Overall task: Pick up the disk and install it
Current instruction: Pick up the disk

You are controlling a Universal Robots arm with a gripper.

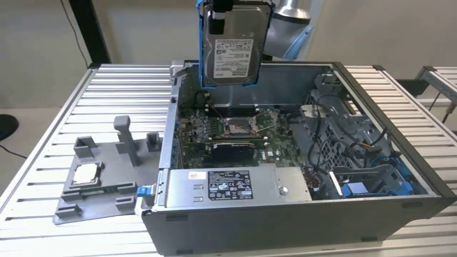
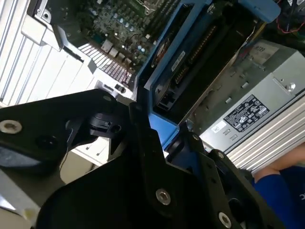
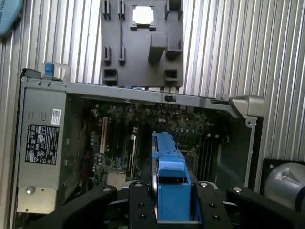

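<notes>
The exterior view's upper edge is cutting off the top of the disk, which is hiding part of the back wall of the open computer case. The fingers are clamping its blue frame from both sides, holding this one disk upright above the case. One grey tray is lying on the bench beside the case. Open room is showing between disk and circuit board.

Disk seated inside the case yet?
No, in the exterior view the disk hangs upright in the gripper above the open case, not set down in it.
</notes>
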